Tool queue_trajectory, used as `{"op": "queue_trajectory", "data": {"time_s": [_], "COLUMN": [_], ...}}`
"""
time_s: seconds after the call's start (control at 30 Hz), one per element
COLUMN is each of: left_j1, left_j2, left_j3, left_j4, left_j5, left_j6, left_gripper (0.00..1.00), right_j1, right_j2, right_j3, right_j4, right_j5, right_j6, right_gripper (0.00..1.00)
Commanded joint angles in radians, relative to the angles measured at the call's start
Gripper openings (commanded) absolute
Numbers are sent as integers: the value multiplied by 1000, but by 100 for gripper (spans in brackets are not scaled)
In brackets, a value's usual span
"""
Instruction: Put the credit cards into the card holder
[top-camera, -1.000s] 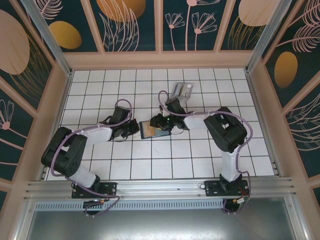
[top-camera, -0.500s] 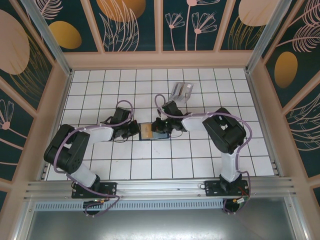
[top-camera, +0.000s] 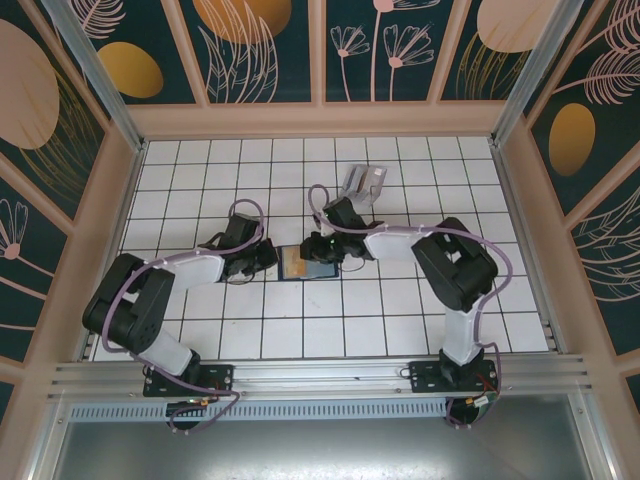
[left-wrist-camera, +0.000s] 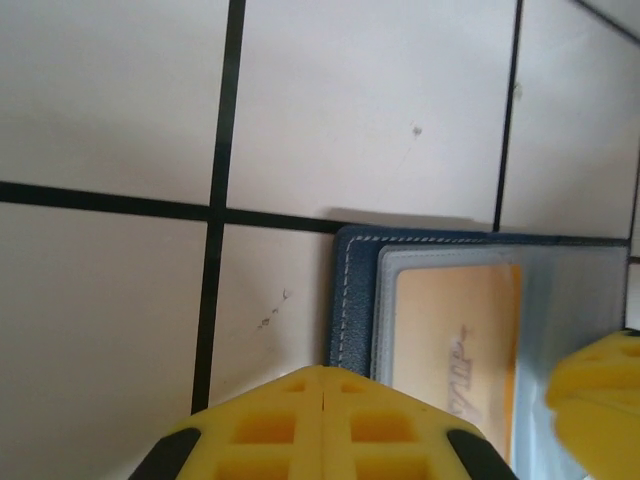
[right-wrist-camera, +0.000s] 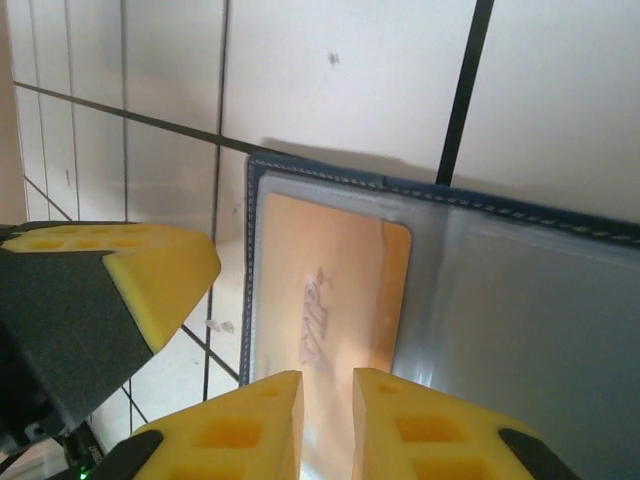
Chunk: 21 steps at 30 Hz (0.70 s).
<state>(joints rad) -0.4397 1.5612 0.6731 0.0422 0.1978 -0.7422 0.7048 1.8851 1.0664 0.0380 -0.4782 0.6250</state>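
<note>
— Between the two grippers, on the tiles (top-camera: 380, 330): what?
— Holder (top-camera: 315, 270), lying open, blue-grey inside up; just ahead of the left gripper (top-camera: 267, 258), directly beneath the right gripper (top-camera: 323, 252).
— Left gripper, state?
— Yellow pads (left-wrist-camera: 270, 430) pressed together, no gap, at the holder's near navy edge; contact with it not discernible.
— Right gripper?
— Pads parted by a narrow slit, nothing visibly pinched, poised over the near end of an orange card (right-wrist-camera: 330, 290).
— Card, position?
— Tucked under a clear sleeve (left-wrist-camera: 560, 300), in the half nearest the left gripper; other half, beyond the right pads, hazy grey, contents not legible.
</note>
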Motion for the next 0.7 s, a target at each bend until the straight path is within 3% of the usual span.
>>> {"op": "queue_trajectory", "data": {"time_s": [0.0, 0.13, 0.3, 0.47, 0.67], "left_j1": [-2, -2, -2, -2, -1], "left_j2": [-41, -61, -47, -25, 7], "left_j3": [9, -5, -2, 3, 26], "left_j4": [-53, -21, -11, -16, -7], "left_j5": [-47, -35, -19, -15, -1], "left_j6": [17, 8, 3, 15, 21], "left_gripper": [12, 15, 15, 15, 14], "right_j1": [-41, -60, -21, 50, 60], "right_j2": [-138, -202, -194, -221, -193], "right_j3": [29, -11, -105, -213, -264], "right_j4": [-103, -133, -79, -63, -6], "right_j5": [105, 201, 153, 225, 229], "right_j6": [-84, -94, -38, -20, -3], "right_gripper": [25, 38, 47, 49, 53]}}
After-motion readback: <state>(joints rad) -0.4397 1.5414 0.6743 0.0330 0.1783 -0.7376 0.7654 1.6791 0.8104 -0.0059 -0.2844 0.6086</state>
